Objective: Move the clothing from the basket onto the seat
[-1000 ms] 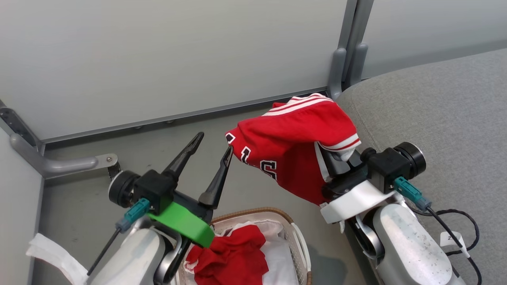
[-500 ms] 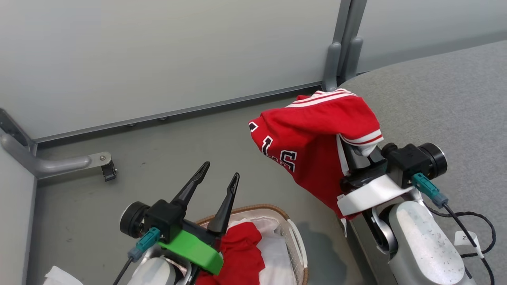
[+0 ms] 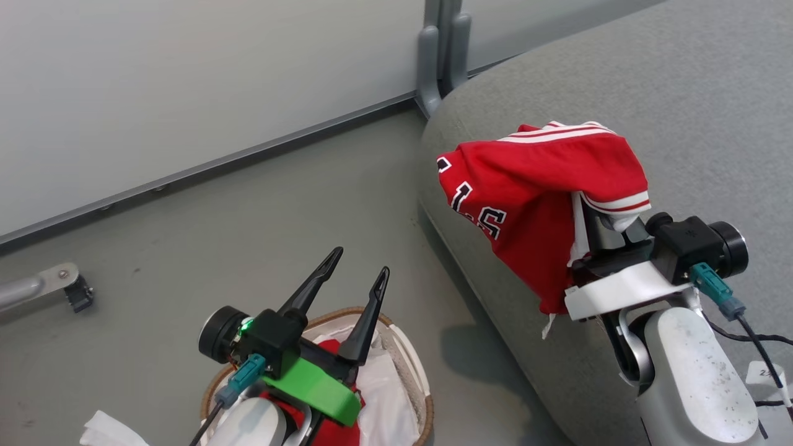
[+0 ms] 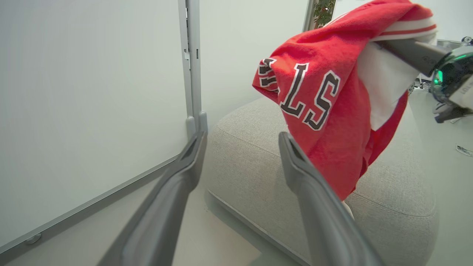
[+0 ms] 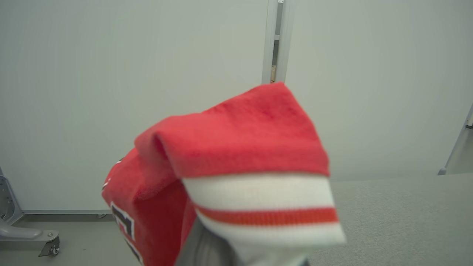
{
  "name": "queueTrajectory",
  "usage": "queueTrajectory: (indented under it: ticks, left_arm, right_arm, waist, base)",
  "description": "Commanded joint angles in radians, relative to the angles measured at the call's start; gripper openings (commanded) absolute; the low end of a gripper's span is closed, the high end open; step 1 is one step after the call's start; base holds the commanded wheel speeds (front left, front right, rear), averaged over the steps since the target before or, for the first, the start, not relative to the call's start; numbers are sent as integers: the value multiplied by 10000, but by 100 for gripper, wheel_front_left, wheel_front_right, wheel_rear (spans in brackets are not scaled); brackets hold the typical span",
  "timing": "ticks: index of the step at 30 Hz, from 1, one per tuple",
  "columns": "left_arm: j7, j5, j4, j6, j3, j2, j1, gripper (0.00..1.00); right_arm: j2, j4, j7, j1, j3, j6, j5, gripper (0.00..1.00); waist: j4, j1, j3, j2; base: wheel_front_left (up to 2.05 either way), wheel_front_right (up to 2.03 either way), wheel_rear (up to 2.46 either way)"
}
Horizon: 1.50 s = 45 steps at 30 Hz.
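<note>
A red garment (image 3: 539, 186) with white stripes and block letters hangs draped over my right gripper (image 3: 598, 226), which is shut on it above the left edge of the grey seat (image 3: 650, 80). The cloth hides the fingertips. In the left wrist view the garment (image 4: 332, 88) dangles over the seat (image 4: 258, 159). It also covers the fingers in the right wrist view, as the garment (image 5: 240, 144). My left gripper (image 3: 361, 261) is open and holds nothing, above the basket (image 3: 426, 402). More red clothing (image 3: 328, 345) lies in the basket on its white lining.
White partition panels stand behind, joined at a grey post (image 3: 440, 56) by the seat's corner. A grey caster bracket (image 3: 62, 285) sits on the floor at left. A white strap is on my left arm, and a black cable (image 3: 756, 337) trails on the seat.
The head camera has turned right. My right gripper has carried the garment from beside the seat to over its edge. My left gripper has dropped back over the basket, still open.
</note>
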Motion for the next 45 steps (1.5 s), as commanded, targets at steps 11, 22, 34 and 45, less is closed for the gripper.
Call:
queueTrajectory:
  ticks: [11, 22, 34, 45]
  left_arm:
    - [5, 47, 235, -25, -570, 356, -567, 100]
    - [5, -75, 324, -26, -1029, 320, -800, 100]
    - [5, 222, 114, -26, -2011, 707, -1983, 100]
    - [5, 322, -40, -27, -3163, 395, -3424, 100]
  right_arm:
    - [-13, -131, -7, 459, -409, -14, 558, 0]
    - [-19, -105, -7, 617, -720, -14, 617, 0]
    - [-25, 123, -7, -2666, -2334, -14, -81, 0]
    - [-632, 1764, -4, -7008, -4922, -14, -2100, 0]
  waist:
    - [-2800, 0, 1244, 0]
    - [-2539, 0, 1450, 0]
    - [-726, 0, 2732, 0]
    - [1291, 0, 4438, 0]
  base:
    - [0, 0, 0]
    - [0, 0, 0]
    - [0, 0, 0]
    - [0, 0, 0]
